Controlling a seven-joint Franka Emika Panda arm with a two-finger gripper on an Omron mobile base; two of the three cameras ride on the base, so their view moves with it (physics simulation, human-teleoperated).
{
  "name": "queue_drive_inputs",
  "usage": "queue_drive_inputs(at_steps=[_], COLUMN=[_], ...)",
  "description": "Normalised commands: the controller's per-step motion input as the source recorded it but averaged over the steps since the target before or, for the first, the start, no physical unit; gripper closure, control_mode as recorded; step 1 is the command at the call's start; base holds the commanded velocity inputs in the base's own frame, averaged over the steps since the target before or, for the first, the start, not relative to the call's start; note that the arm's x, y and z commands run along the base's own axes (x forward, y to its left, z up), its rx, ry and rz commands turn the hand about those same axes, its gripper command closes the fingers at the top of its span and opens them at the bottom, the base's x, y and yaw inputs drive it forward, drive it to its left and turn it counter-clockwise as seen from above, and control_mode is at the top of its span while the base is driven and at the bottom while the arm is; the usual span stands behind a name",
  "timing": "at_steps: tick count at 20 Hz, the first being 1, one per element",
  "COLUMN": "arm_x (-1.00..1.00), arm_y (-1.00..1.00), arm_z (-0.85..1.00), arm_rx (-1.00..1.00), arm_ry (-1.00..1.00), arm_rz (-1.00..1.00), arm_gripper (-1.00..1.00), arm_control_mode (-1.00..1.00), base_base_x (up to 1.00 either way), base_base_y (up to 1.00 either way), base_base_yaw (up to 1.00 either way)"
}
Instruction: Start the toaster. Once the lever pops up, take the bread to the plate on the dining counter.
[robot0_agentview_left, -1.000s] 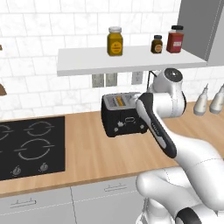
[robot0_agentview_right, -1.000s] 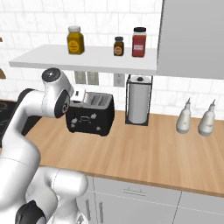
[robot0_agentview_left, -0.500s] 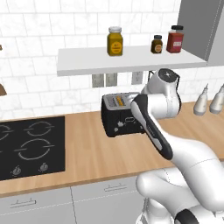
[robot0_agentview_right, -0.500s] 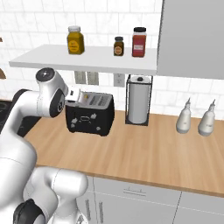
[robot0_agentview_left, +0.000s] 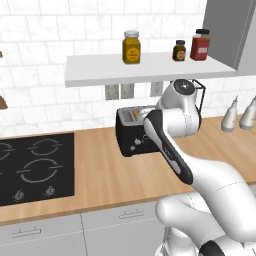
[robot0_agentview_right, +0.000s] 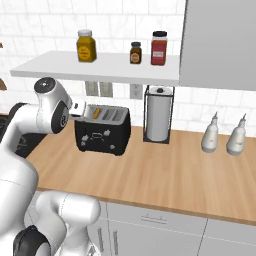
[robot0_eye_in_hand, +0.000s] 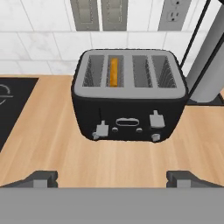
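No readable text or numbers anywhere, not even on the toaster (robot0_eye_in_hand: 129, 98) front.

A black toaster (robot0_eye_in_hand: 130, 103) with a pale silver top and small white marks holds golden-orange bread (robot0_eye_in_hand: 113, 72), on a light-wood counter (robot0_eye_in_hand: 109, 159) against white marbled tiles (robot0_eye_in_hand: 48, 43).

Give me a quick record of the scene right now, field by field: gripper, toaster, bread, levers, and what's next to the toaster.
gripper: open, fingertips wide apart, holding nothing, above and in front of the toaster
toaster: black with silvery top, upright on the wooden counter against the tiled wall
bread: orange crust edge visible in one slot, second from left in the hand view
levers: two on the front; left one sits lower than the right one
beside toaster: paper towel holder on one side, black hob on the other
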Motion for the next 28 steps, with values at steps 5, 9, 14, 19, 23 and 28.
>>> queue_drive_inputs(at_steps=[5,9,14,19,23,28], arm_x=[0.00,0.00,0.00,0.00,0.00,0.00], arm_y=[0.00,0.00,0.00,0.00,0.00,0.00], arm_z=[0.00,0.00,0.00,0.00,0.00,0.00], arm_rx=[0.00,0.00,0.00,0.00,0.00,0.00], arm_ry=[0.00,0.00,0.00,0.00,0.00,0.00], arm_rz=[0.00,0.00,0.00,0.00,0.00,0.00], arm_gripper=[-1.00,-1.00,-1.00,-1.00,-1.00,-1.00], arm_control_mode=[-1.00,-1.00,-1.00,-1.00,-1.00,-1.00], base_base_x=[0.00,0.00,0.00,0.00,0.00,0.00], base_base_y=[0.00,0.00,0.00,0.00,0.00,0.00], base_base_yaw=[0.00,0.00,0.00,0.00,0.00,0.00])
